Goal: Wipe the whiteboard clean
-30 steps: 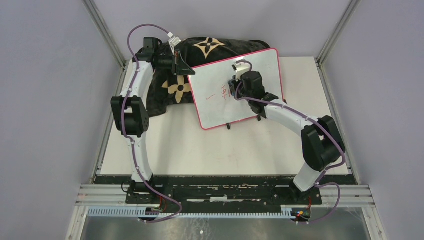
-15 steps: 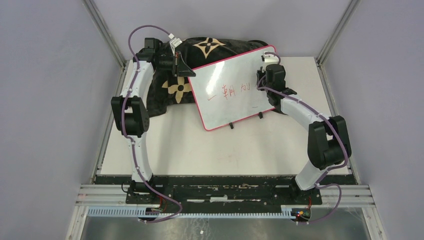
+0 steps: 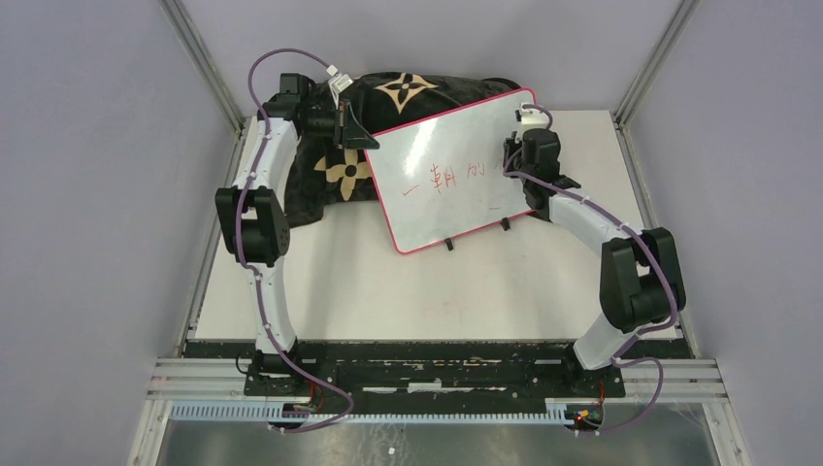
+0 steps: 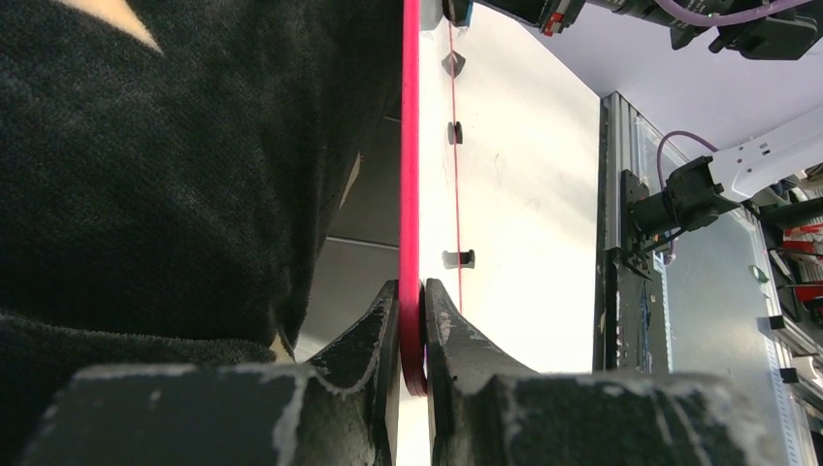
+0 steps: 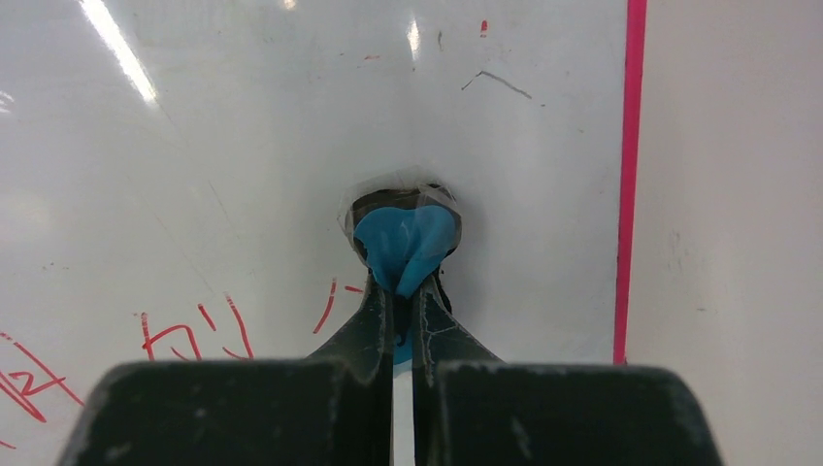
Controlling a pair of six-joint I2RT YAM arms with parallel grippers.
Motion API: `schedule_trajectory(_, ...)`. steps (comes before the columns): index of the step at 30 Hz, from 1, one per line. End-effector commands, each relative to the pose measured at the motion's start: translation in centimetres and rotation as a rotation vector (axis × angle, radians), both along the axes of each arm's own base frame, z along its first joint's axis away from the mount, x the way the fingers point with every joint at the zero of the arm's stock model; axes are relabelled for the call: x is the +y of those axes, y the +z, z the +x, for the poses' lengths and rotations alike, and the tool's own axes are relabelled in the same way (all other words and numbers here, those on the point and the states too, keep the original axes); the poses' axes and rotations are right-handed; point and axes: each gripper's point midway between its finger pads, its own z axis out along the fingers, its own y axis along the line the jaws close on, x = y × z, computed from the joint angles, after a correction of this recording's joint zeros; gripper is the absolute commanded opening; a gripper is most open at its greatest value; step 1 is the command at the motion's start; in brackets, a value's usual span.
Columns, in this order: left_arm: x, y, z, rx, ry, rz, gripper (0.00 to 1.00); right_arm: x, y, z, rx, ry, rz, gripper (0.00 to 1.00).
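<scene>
Pink-framed whiteboard (image 3: 442,214) is lying tilted at the far side of the table (image 3: 388,291), leaning on a black flowered cushion (image 3: 398,92). Left gripper (image 4: 411,325) is pinching the frame's corner. Right gripper (image 5: 402,291) is squeezing a blue wad (image 5: 406,241), pressing it on the board beside red characters (image 3: 454,178).

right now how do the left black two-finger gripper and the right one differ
The left gripper clamps the pink-red frame of the glossy white whiteboard, beside the black flower-patterned cushion; the right gripper pinches a small blue wad against the board's face. Left sits at the board's left corner, right near its right edge. Both are shut.
</scene>
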Motion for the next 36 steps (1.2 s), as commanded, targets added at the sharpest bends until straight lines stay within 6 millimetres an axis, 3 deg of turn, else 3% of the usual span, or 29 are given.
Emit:
schedule_trajectory(1, 0.5, 1.1, 1.0, -0.124, -0.007, 0.015, 0.03, 4.0, 1.0, -1.8, -0.021, 0.107, 0.064, 0.01)
schedule_trajectory(8, 0.4, 0.9, 0.9, -0.115, -0.009, 0.013, 0.03, 12.1, 2.0, -3.9, -0.030, 0.297, 0.076, 0.01)
schedule_trajectory(11, 0.4, 0.8, 0.9, -0.111, -0.010, 0.011, 0.03, 13.7, 1.7, -3.8, -0.018, 0.331, 0.077, 0.01)
schedule_trajectory(13, 0.4, 0.8, 0.9, -0.107, -0.010, 0.009, 0.03, 13.5, 1.4, -3.4, -0.011, 0.317, 0.062, 0.01)
schedule_trajectory(18, 0.4, 0.9, 0.9, -0.111, -0.007, 0.012, 0.03, 10.4, 1.0, -2.0, 0.006, 0.223, 0.004, 0.01)
schedule_trajectory(28, 0.4, 1.1, 0.9, -0.116, -0.010, 0.008, 0.03, -0.2, 1.3, 0.4, 0.010, -0.023, -0.039, 0.01)
schedule_trajectory(36, 0.5, 0.8, 0.6, -0.111, -0.015, 0.018, 0.03, -5.1, 0.8, 1.7, 0.011, -0.138, -0.031, 0.01)
